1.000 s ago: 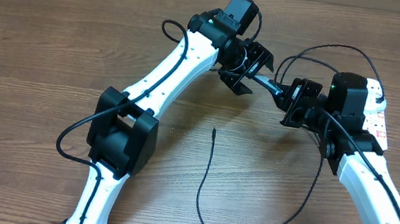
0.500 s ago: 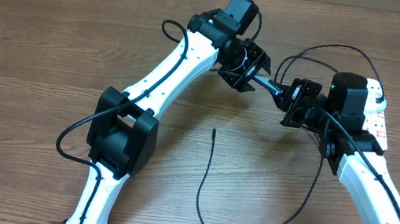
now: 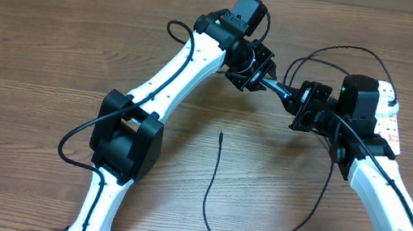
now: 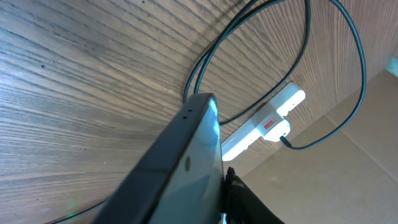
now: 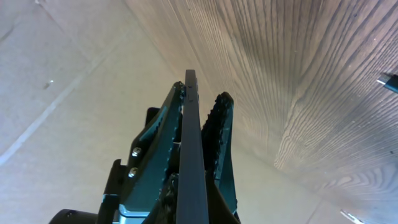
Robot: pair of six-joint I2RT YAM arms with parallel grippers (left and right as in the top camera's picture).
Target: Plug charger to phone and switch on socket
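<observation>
The phone [image 3: 276,86] is held on edge above the table between both grippers. My left gripper [image 3: 253,67] is closing on its far end and my right gripper [image 3: 300,103] is shut on its near end. In the left wrist view the phone's dark edge and teal screen [image 4: 186,168] fill the jaws [image 4: 217,190]. In the right wrist view it shows as a thin dark bar [image 5: 189,143] between the fingers [image 5: 191,118]. The charger's thin black cable [image 3: 211,182] loops on the table, its free tip near the centre. The white socket [image 3: 391,120] lies at the right, partly hidden by my right arm.
The socket also shows in the left wrist view [image 4: 267,121], with black cable loops [image 4: 205,59] beside it and one black lead running into its end. The wooden table [image 3: 53,43] spreads to the left. The left arm's elbow [image 3: 128,137] stands over the middle left.
My left gripper's fingers have drawn in slightly around the phone's end. The right arm, the phone and the cable have stayed where they were.
</observation>
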